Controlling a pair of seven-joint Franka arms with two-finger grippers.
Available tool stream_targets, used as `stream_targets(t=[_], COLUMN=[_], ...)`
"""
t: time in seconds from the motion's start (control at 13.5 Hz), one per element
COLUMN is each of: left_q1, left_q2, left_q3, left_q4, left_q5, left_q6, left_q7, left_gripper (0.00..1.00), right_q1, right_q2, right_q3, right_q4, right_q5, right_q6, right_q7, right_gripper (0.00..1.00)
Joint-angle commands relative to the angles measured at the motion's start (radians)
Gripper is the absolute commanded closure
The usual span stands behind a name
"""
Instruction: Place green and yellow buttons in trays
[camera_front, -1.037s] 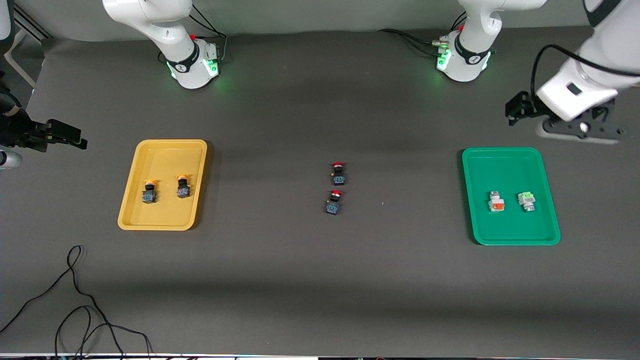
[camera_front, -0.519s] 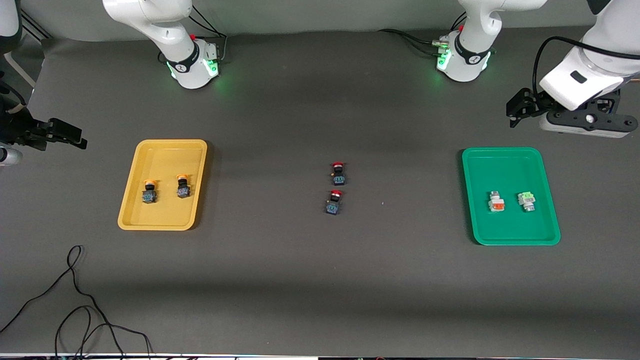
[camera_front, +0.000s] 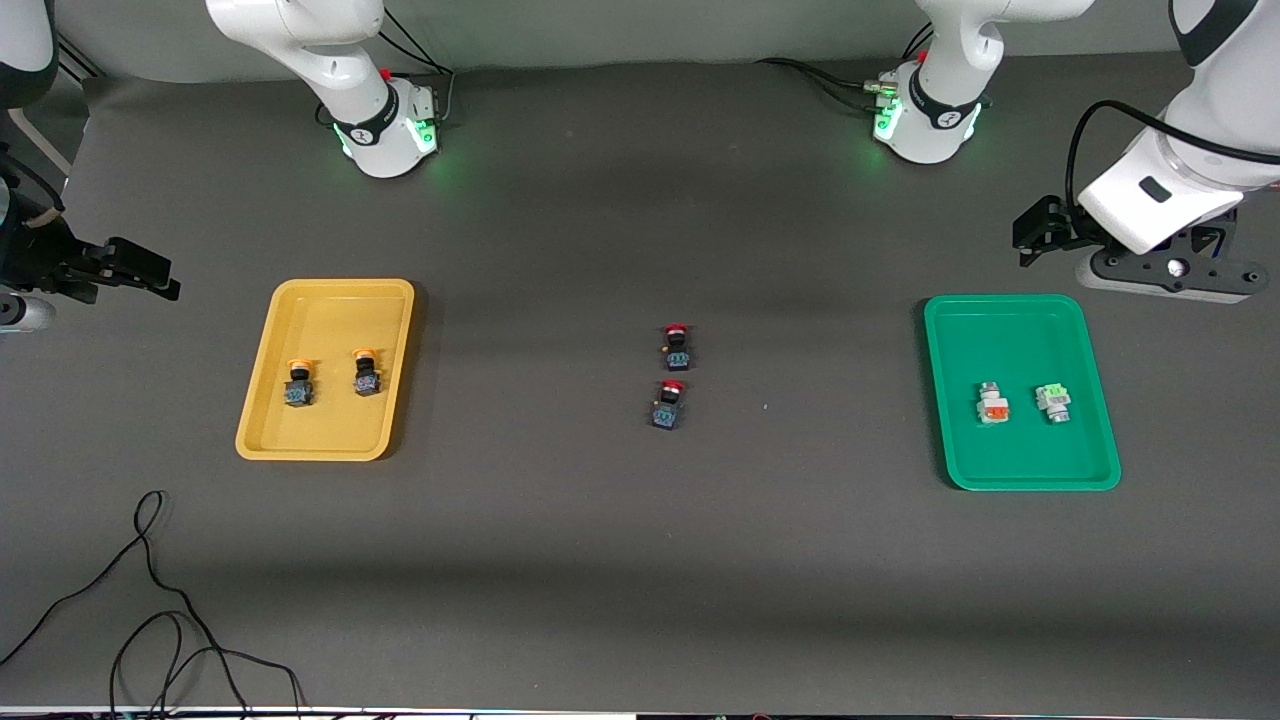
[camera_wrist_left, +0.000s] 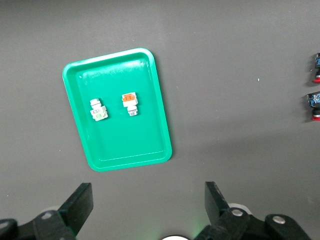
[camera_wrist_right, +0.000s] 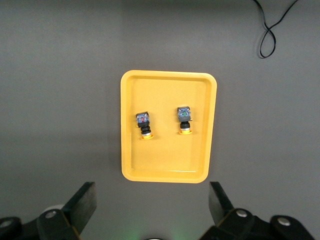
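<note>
- Left wrist view: left gripper, jaws spread wide and empty, up in the air over bare counter beside the green tray.
- Well clear of those jaws, the green-part button and orange-part button lie side by side in that tray.
- Right wrist view: right gripper, jaws likewise released, over bare counter beside the yellow tray.
- Two yellow-capped buttons lie inside it, apart from the jaws.
- Two red-capped switches rest mid-counter, between the trays.
</note>
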Motion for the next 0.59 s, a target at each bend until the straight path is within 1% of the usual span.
stream_targets(t=[0.0,0.52], left_q1=[-0.009,-0.006], left_q2=[0.012,0.012], left_q3=[0.007,0.009], left_q4=[0.032,0.031], left_q5=[0.009,0.009], left_q6=[-0.034,-0.043], left_q7=[0.005,0.008], left_gripper=[0.00,0.00], right_q1=[-0.012,-0.012], right_q2=[-0.008,-0.009], right_q3=[0.016,0.016], right_q4=[0.010,0.015], right_q5=[-0.023,-0.021], right_q6=[0.001,-0.004], right_q7=[0.024,0.030], right_gripper=[0.00,0.00])
